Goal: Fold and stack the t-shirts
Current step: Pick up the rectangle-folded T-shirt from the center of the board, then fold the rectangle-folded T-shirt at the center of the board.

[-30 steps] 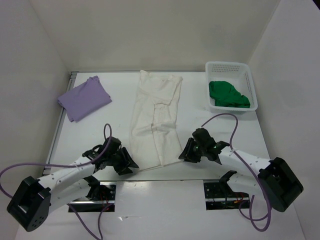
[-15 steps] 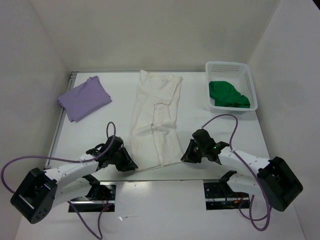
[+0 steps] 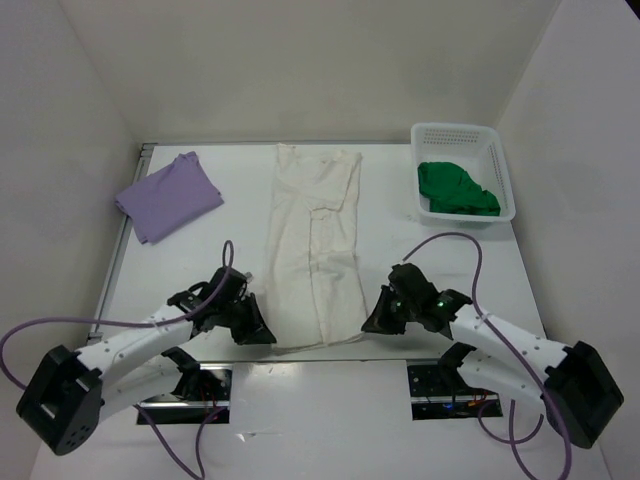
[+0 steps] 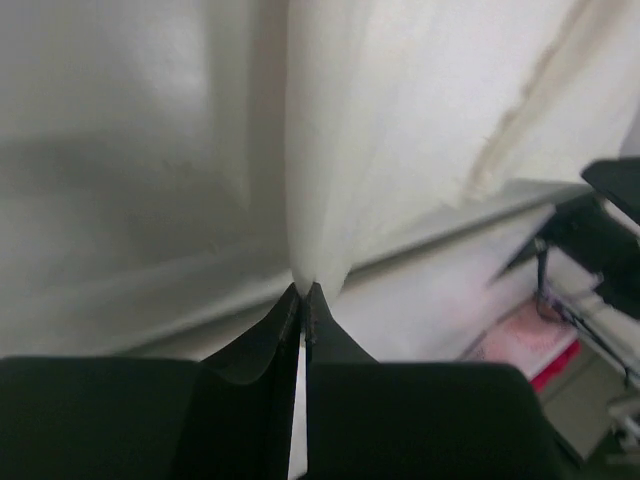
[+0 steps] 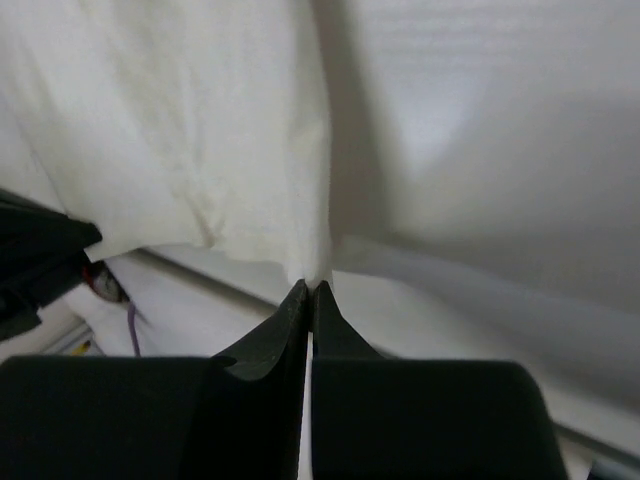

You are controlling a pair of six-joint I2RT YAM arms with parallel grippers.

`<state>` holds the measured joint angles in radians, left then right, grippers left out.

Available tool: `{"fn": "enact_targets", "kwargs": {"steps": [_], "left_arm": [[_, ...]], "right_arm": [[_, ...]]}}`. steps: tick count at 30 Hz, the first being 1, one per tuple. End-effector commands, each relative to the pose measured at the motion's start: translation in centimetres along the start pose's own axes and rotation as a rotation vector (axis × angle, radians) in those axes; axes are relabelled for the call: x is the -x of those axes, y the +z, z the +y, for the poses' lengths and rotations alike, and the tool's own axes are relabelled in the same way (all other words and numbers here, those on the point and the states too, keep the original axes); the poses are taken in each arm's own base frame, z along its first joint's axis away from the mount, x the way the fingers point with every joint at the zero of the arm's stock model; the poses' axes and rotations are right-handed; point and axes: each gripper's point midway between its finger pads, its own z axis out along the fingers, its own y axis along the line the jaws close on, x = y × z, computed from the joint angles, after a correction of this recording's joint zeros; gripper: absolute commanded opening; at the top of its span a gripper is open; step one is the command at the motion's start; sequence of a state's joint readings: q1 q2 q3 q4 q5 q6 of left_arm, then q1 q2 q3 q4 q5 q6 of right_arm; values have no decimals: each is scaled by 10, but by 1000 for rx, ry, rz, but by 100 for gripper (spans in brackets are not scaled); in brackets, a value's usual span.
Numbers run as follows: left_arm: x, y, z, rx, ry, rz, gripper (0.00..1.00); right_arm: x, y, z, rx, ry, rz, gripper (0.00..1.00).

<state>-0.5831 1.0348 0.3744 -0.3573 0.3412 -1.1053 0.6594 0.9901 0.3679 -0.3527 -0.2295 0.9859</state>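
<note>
Both arms lie low near the counter (image 3: 230, 250) front edge, wrists angled inward. L tool (image 4: 303, 293) is clamped on the white shirt (image 3: 315, 250) near-left corner and R tool (image 5: 310, 288) on its near-right corner. Shirt runs lengthwise mid-counter. Pinched hem is hidden btwn the fingers. Purple shirt (image 3: 168, 195) sits far left, green shirt (image 3: 455, 190) in the basket (image 3: 465, 135).

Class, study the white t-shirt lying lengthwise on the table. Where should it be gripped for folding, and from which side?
Grip the white t-shirt at its two near corners, one per gripper, coming low from the near edge. It lies flat as a long strip, so only edges offer cloth to pinch. The left gripper and right gripper are shut on those corners.
</note>
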Motion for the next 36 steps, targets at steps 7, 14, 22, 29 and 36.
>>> {"fn": "enact_targets", "kwargs": {"steps": [7, 14, 22, 29, 36], "left_arm": [[-19, -83, -86, -148, 205, 150, 4], [64, -102, -113, -164, 195, -98, 4], [171, -97, -99, -145, 123, -299, 4], [237, -83, -118, -122, 148, -382, 5], [281, -51, -115, -61, 154, -384, 6]], "right_arm": [[6, -66, 78, 85, -85, 44, 0], [90, -72, 95, 49, -148, -123, 0], [177, -41, 95, -2, -182, -226, 0], [231, -13, 99, -20, -167, -276, 0], [282, 5, 89, -52, -133, -318, 0]]}}
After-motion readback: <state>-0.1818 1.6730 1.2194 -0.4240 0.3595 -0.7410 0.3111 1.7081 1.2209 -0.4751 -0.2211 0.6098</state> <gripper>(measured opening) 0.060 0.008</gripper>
